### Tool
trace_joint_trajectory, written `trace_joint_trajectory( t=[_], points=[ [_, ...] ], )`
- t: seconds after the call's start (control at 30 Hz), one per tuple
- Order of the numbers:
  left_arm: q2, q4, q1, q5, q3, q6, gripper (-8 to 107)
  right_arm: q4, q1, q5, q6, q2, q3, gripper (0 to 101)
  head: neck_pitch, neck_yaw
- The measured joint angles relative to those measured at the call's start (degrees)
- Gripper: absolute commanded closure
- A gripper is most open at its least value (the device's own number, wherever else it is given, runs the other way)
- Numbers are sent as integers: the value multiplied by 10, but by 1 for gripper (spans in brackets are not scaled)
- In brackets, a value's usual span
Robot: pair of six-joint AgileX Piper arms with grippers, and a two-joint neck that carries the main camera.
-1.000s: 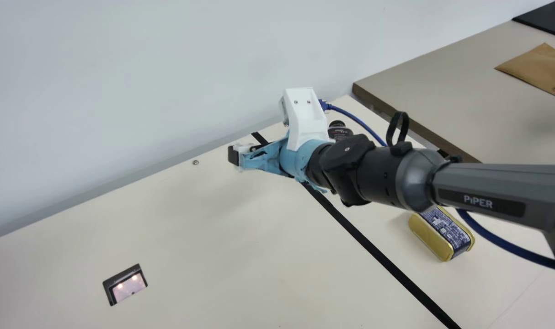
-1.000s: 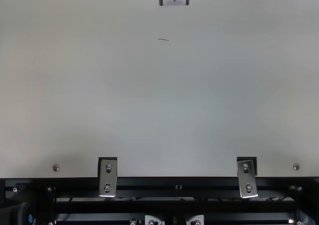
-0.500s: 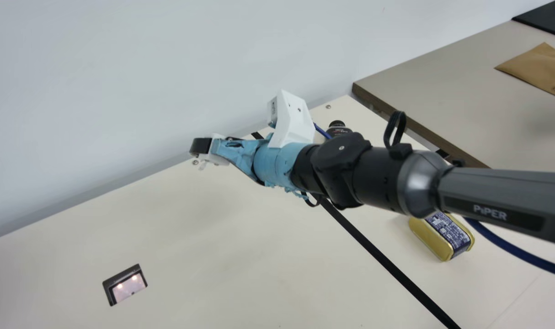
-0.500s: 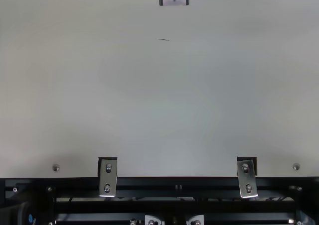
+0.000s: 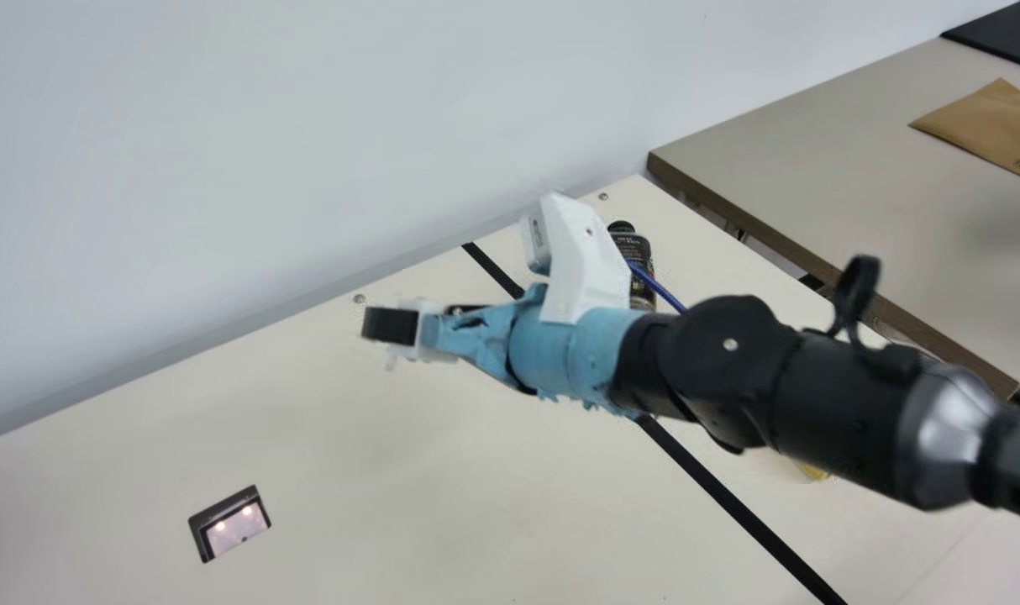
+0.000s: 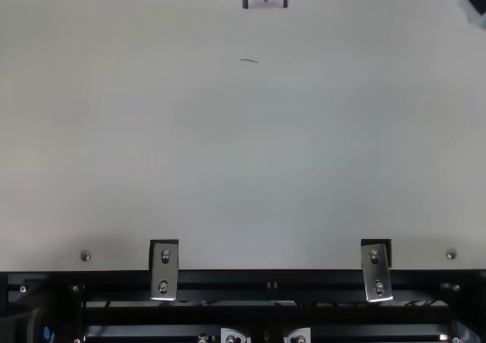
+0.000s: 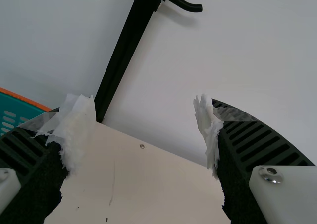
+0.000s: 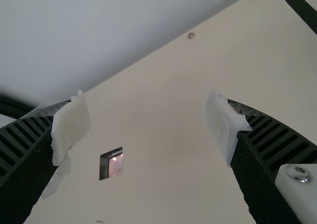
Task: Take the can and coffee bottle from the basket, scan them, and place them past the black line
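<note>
The coffee bottle (image 5: 636,252) lay past the black line (image 5: 733,502), on its side by the look of it, and more of its dark body showed than 1 second earlier, because the right arm (image 5: 728,378) had dropped lower in front of it. The can (image 5: 812,472) lay past the line too, but that same arm had come to hide nearly all of it, leaving a small gold edge.

The right gripper (image 8: 148,130) had swung away from the line over the last second, then dipped towards the table (image 5: 476,504); in the top view its end had probably entered at the corner. Its 2 fingers were spread with nothing between them. That suggested the placing was finished and the arm was withdrawing, though whether either item had been scanned could not be told.

Farther out, the scanner (image 5: 234,529) sat lit in the tabletop. The left gripper (image 7: 143,132) also had its 2 fingers wide apart, holding nothing, with the basket (image 7: 25,99) near it.

Counted: 1 bottle, 1 can, 1 line, 1 scanner, 1 basket, 2 grippers.
</note>
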Motion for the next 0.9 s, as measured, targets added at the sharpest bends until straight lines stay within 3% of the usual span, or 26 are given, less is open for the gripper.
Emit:
trace_joint_trajectory(
  t=[0.73, 0.9],
  points=[
    [0, 0, 0, 0, 0, 0, 9, -313, -65, 75, 54, -249, 160, 0, 0, 0],
    [-2, 18, -5, 4, -4, -18, 9, -318, -65, 78, 54, -256, 161, 0, 3, 0]
  ],
)
